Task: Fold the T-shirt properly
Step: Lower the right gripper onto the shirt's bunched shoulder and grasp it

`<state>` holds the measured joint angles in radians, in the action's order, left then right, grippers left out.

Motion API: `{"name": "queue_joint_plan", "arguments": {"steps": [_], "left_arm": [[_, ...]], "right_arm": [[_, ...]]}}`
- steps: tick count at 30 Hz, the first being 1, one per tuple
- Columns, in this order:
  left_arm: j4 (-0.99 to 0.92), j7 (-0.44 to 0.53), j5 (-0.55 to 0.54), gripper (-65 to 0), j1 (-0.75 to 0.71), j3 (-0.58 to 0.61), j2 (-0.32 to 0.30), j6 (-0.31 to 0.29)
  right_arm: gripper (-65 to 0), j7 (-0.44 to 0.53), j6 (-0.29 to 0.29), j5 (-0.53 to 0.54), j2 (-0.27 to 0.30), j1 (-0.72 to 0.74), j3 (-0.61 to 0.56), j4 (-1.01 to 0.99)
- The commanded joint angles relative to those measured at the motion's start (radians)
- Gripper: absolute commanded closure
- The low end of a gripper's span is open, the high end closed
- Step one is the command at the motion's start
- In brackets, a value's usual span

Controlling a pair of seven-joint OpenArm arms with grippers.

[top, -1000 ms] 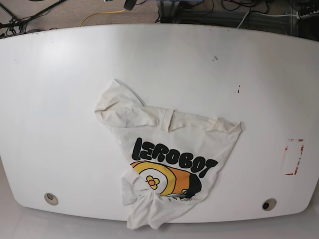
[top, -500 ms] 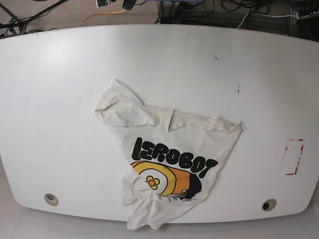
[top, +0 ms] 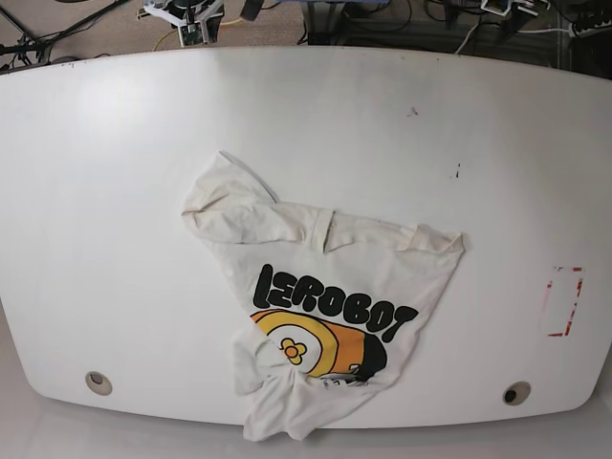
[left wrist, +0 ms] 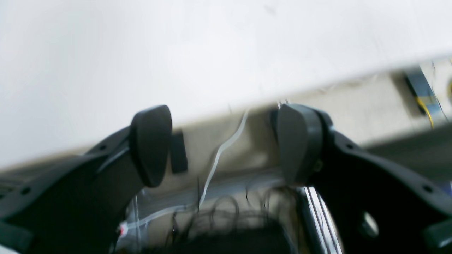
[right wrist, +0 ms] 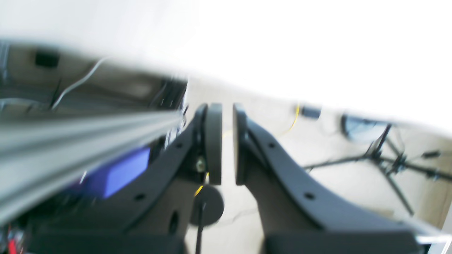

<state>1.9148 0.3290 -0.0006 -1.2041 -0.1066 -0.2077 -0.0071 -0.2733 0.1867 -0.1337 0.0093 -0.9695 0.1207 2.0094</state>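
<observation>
We see the T-shirt (top: 320, 311) lying crumpled on the white table (top: 115, 191), print up, its hem bunched and hanging over the near edge. Our left gripper (left wrist: 220, 144) is spread wide and empty; our right gripper (right wrist: 227, 143) has its pads nearly pressed together, holding nothing. Both hover off the table's far edge, well apart from the cloth. We judge the first step is flattening: we should reach for the folded-over shoulders, pinch only one layer at each, and pull outward evenly so the lettering lies smooth before any fold
</observation>
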Motion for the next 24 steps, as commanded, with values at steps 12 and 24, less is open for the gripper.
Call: {"name": "queue_joint_plan", "arguments": {"steps": [12, 24], "left_arm": [[0.019, -0.011, -0.002, -57.2, 0.025, -0.005, 0.03, 0.003], [0.016, -0.011, 0.0, -56.7, 0.03, -0.006, 0.029, 0.003]], "right_arm": [[-17.0, -0.16, 0.118, -0.005, 0.004, 0.324, -0.095, 0.014], [-29.8, -0.381, 0.202, -0.002, 0.07, 0.705, -0.272, -0.04]]}}
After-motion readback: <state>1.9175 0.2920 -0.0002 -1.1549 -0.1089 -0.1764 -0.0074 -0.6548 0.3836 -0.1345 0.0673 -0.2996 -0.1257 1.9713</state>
